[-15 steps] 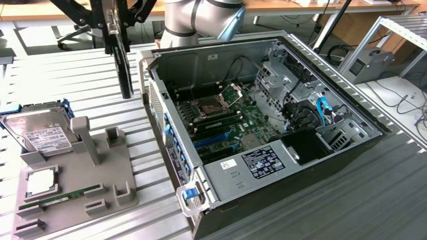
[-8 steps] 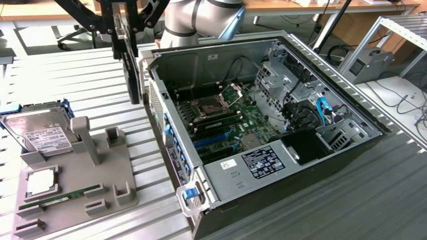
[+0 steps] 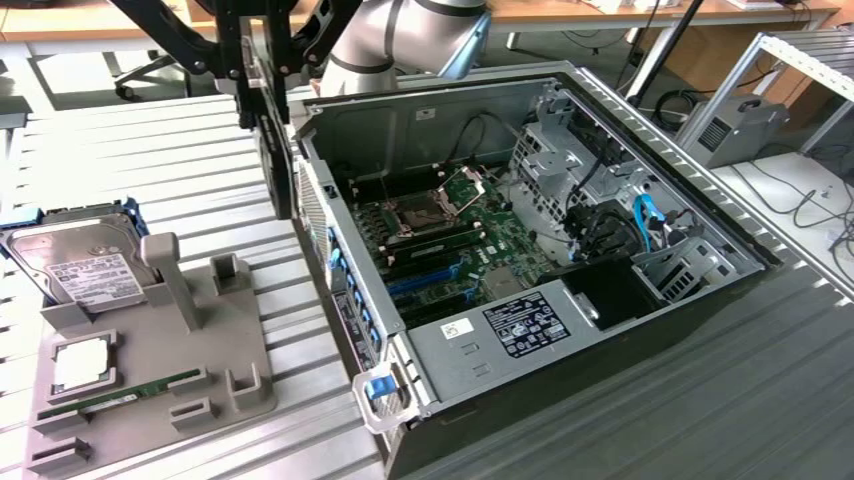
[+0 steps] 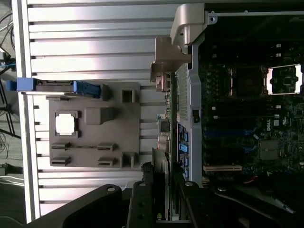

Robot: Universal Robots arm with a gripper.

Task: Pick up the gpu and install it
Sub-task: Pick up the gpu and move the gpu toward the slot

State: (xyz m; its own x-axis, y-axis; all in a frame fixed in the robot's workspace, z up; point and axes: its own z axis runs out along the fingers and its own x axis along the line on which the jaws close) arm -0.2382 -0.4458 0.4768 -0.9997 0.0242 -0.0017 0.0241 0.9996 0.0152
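So the gripper (image 3: pixel 271 95) has the gpu (image 3: pixel 280 165). The jaws are narrowed right down and pinch the card across its thin body, one black finger (image 4: pixel 142 204) on each flat side. In the wrist view the gpu (image 4: pixel 161 178) is edge-on, a thin slab with a pale metal strip along it, and it sticks out from between the fingers.

In the exterior view the card hangs upright in the air as a dark flat panel. It's just outside the rear wall of the open computer case (image 3: pixel 360 130), on the exterior view's left of it. That puts it over the gap between the case and the grey holder tray (image 3: pixel 200 360), clear of the desk (image 3: pixel 160 150) and not yet inside the case.

The case is a black tower lying on its side with bare grey sheet metal inside. Its green motherboard (image 3: pixel 501 245) faces up, with a shiny square CPU socket (image 3: pixel 411 212) and blue slot clips.

The desk is ribbed aluminium slats. The tray looks like matte grey plastic with blocky posts. It carries:
- a silver hard drive (image 3: pixel 87 265) with a white label
- a square silver chip (image 3: pixel 83 360)
- a narrow green RAM stick (image 3: pixel 127 392) standing on its long edge
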